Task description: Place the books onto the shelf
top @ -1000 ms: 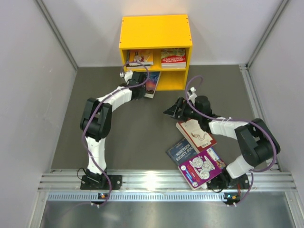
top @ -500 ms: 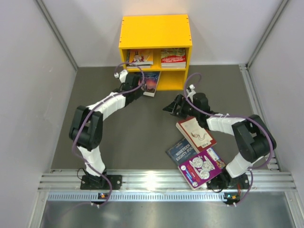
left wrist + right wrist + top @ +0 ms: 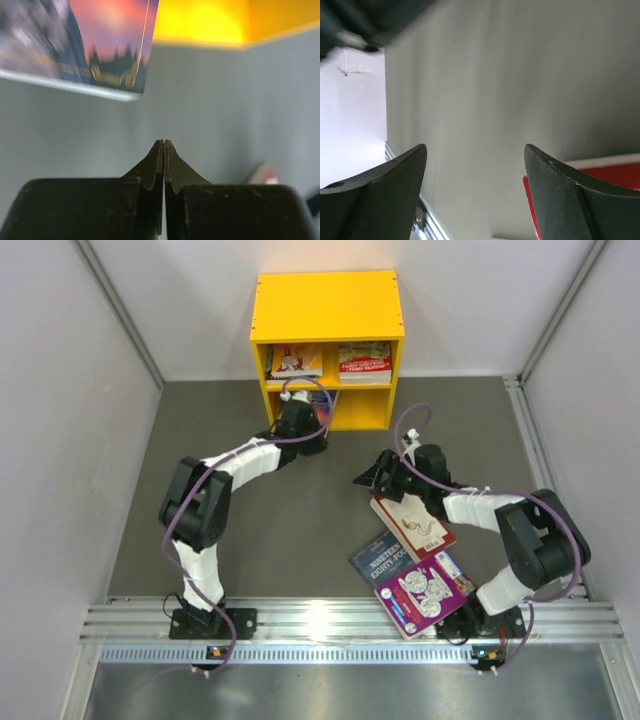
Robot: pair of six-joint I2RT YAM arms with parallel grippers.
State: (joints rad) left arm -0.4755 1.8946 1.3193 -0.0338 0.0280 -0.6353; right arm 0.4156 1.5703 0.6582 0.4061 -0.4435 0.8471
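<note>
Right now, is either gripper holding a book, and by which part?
Neither: the left gripper is shut on nothing, the right gripper open and empty.

From above, the left arm (image 3: 255, 454) covers most of the sunset-cover book (image 3: 326, 400) at the shelf's (image 3: 327, 305) lower opening. The left wrist view shows that cover blurred and cut by the top edge. The right wrist view's red book (image 3: 615, 175) runs off the right edge.

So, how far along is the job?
Done: at least three books in the upper compartments of the shelf. In hand: nothing; left claw shut, empty, by the sunset book at the lower opening; right claw open near the red-cream book. Left: that one, the dark blue book, the purple book.
</note>
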